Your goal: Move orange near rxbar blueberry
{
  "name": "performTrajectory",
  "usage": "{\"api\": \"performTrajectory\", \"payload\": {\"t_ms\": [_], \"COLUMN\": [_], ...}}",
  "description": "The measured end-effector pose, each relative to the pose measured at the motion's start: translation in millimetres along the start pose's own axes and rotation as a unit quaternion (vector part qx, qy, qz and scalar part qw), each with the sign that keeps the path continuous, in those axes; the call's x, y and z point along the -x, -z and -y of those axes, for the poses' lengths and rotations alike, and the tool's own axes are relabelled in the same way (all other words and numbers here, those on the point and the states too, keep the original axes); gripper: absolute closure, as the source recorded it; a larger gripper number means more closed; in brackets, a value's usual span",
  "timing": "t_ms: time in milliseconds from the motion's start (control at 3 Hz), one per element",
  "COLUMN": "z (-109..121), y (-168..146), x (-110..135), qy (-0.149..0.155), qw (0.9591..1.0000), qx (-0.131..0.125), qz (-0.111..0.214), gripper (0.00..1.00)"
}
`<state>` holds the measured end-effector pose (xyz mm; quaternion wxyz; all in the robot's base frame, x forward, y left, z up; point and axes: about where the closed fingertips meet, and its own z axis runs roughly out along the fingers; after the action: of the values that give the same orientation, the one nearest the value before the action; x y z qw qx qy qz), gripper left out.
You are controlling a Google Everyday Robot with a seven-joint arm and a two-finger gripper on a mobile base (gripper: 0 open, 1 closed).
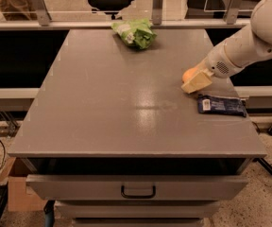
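Grey tabletop (103, 108) w/ drawer (138, 186) below. Rt side: gripper (191, 79) low over surface, fingers clamped on orange (188, 73). Just beside it, toward front-rt edge, rxbar blueberry (221, 105) lies flat, apart from both. Green snack bag (135, 32) at far edge, well apart.

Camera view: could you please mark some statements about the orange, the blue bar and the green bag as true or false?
1. The claw holds the orange over the right side of the table. True.
2. The rxbar blueberry lies at the table's far left corner. False: it lies by the right edge, just front-right of the claw.
3. The green snack bag lies near the table's far edge. True.
4. The orange rests on the green snack bag. False: it is at the claw, well apart from the bag.
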<state>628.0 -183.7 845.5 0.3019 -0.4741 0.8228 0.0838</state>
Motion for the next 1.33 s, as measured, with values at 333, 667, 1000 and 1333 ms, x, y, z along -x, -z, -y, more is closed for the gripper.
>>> {"api": "performTrajectory", "payload": {"t_ms": [333,667,1000,1333], "z": [-1.6,-0.5,-0.3,0.0], "y": [-2.7,-2.7,-1.7,-0.4], "x": [0.1,1.6,1.5,2.3], "qy": [-0.001,-0.001,-0.001,-0.001], "qw": [1.0000,1.0000,1.0000,1.0000], "qx": [0.006,0.007,0.007,0.006], "qz": [-0.003,-0.005,-0.005,-0.003], "gripper": [0.35,0.04,0.00,0.00]}}
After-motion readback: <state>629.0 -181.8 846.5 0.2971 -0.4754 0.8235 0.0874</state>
